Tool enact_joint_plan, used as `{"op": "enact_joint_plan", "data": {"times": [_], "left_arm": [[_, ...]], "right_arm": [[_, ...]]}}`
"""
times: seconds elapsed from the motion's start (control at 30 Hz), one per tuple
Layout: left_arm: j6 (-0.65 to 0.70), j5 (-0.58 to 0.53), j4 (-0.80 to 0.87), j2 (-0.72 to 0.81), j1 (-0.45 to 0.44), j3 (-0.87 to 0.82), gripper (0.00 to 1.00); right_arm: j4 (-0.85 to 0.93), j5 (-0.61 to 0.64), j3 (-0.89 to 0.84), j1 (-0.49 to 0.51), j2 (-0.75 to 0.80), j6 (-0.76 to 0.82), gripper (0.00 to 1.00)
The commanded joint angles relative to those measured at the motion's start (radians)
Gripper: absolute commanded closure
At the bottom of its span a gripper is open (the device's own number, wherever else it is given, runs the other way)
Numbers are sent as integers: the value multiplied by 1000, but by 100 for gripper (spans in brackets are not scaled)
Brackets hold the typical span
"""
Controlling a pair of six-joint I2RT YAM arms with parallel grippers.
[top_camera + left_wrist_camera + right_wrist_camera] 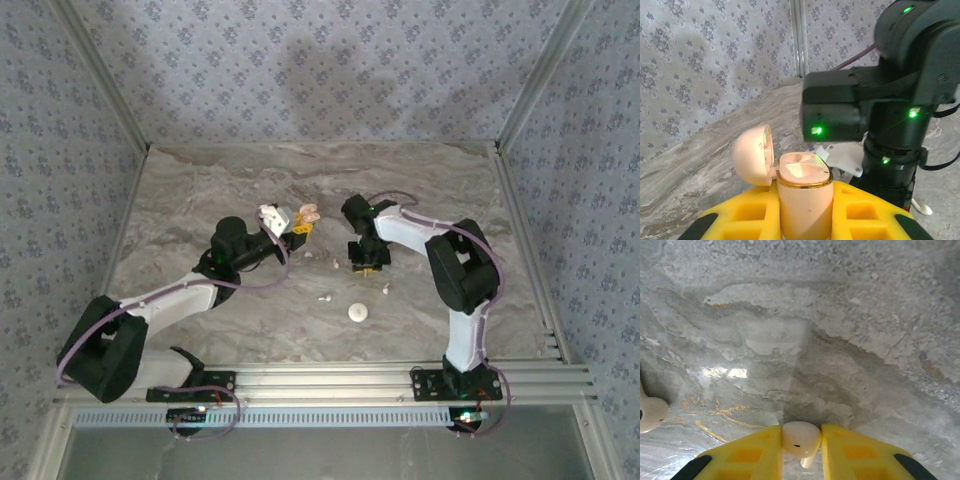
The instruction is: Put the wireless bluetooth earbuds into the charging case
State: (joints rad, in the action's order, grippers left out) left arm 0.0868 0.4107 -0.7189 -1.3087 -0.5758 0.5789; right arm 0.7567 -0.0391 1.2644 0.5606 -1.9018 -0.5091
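My left gripper (pixel 805 220) clamps the open charging case (pixel 804 175). My right gripper (pixel 801 452) pinches one earbud (pixel 800 436) over the table (pixel 840 315). Held that shallowly, it could twist or slip before reaching the case.

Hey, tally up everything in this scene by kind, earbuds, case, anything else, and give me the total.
Case, in left claw: 1
Earbud, in right claw: 1
Loose earbuds on table: 3
Round white item: 1
Total: 6
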Motion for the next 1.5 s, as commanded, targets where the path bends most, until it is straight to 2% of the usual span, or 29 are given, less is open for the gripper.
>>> {"op": "enact_joint_plan", "data": {"times": [0.0, 0.27, 0.53, 0.8, 1.1, 1.47], "left_arm": [[-32, 15, -83, -33, 6, -13, 89], [-54, 79, -141, -52, -10, -49, 89], [-39, 124, -155, -29, -20, -67, 89], [-31, 142, -159, -16, -22, -51, 89], [-43, 172, -185, -17, -31, -24, 89], [-96, 183, -238, -15, -52, 2, 89]], "right_arm": [[-135, 33, -101, -6, 103, -47, 73], [-404, 61, -288, -1, 336, -32, 74], [-497, -3, -338, 5, 511, 61, 74], [-542, -70, -317, 5, 654, 104, 74], [-657, -141, -298, 36, 757, 147, 74], [-845, -209, -332, 55, 764, 264, 73]]}}
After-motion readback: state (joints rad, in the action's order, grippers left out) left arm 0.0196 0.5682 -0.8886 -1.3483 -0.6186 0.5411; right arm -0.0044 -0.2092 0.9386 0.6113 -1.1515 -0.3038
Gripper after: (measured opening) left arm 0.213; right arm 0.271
